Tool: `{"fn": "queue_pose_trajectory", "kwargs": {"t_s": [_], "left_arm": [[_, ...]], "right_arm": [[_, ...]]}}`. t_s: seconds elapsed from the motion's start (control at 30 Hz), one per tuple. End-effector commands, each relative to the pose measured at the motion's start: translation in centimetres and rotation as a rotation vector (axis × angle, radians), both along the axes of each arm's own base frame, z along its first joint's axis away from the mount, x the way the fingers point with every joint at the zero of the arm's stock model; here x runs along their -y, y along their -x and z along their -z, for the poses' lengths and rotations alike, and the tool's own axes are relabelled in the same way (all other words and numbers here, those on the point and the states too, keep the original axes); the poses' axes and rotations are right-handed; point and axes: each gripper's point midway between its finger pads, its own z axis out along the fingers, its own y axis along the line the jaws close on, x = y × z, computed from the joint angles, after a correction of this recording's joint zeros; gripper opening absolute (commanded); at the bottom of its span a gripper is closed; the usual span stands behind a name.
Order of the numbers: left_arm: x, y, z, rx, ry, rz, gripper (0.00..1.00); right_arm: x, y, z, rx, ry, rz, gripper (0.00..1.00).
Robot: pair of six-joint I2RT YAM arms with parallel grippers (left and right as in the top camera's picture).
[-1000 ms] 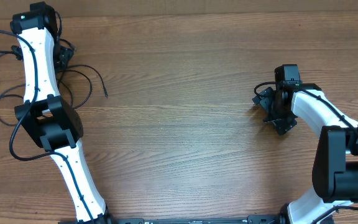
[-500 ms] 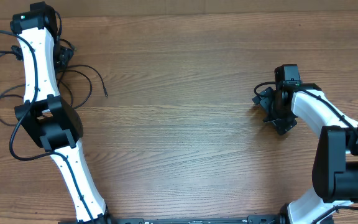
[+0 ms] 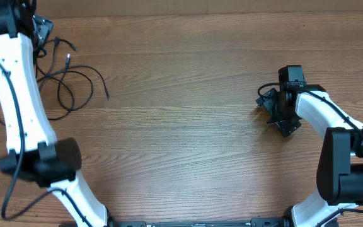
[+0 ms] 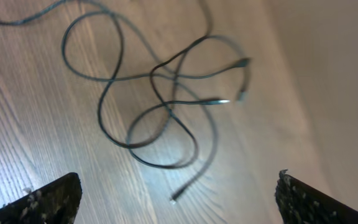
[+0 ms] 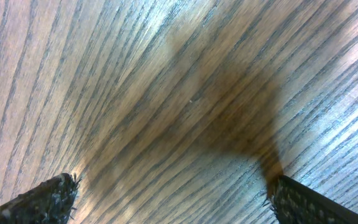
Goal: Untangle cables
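The cables (image 3: 68,79) lie in a loose tangle on the far left part of the desk (image 3: 188,75): several thin black cords loop over one another, and further strands trail toward the left edge. None is lifted or held. The left gripper (image 3: 40,28) hangs above and just beyond the tangle, jaws wide apart and empty. The right gripper (image 3: 276,110) sits well apart on the right side of the desk, jaws likewise spread, over bare wood. Judgement: the task is at its opening step, the approach and the choice of a first strand, and no separation is evident. The next move calls for the left gripper to descend onto a single cord, preferably near a free plug end (image 4: 174,198) clear of the crossings, and to draw it away from the loops. Closing on a crossing would likely drag the whole bundle. The left wrist view shows what the overhead does too: the loops crossing at the centre of the tangle and the small plug tips, though blurred. The overhead alone shows the outlying strands and how far apart the two arms stand. The right wrist view shows only wood grain and shadow between its fingers, no cable.
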Motion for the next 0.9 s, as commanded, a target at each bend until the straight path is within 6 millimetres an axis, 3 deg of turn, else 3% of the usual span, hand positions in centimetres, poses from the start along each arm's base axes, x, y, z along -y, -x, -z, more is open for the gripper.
{"fn": "queue_pose_trajectory", "kwargs": {"t_s": [0.0, 0.2, 0.37, 0.57, 0.73, 0.87], "left_arm": [[1.6, 0.6, -2.2, 0.053, -0.009, 0.032, 1.00], [6.1, 0.5, -4.2, 0.102, -0.014, 0.135, 1.00], [10.8, 0.0, -4.1, 0.096, -0.007, 0.246, 1.00], [15.4, 0.3, -0.6, -0.017, 0.002, 0.358, 1.00], [17.0, 2.1, 3.6, -0.168, -0.004, 0.403, 1.00], [17.5, 3.6, 5.9, -0.252, -0.003, 0.422, 1.00]], "right_arm": [[-0.2, 1.2, 2.3, -0.053, -0.019, 0.002, 1.00], [-0.2, 1.2, 2.3, -0.054, -0.019, 0.002, 1.00], [-0.2, 1.2, 2.3, -0.054, -0.019, 0.002, 1.00], [-0.2, 1.2, 2.3, -0.054, -0.019, 0.002, 1.00], [-0.2, 1.2, 2.3, -0.054, -0.019, 0.002, 1.00], [-0.2, 1.2, 2.3, -0.054, -0.019, 0.002, 1.00]]}}
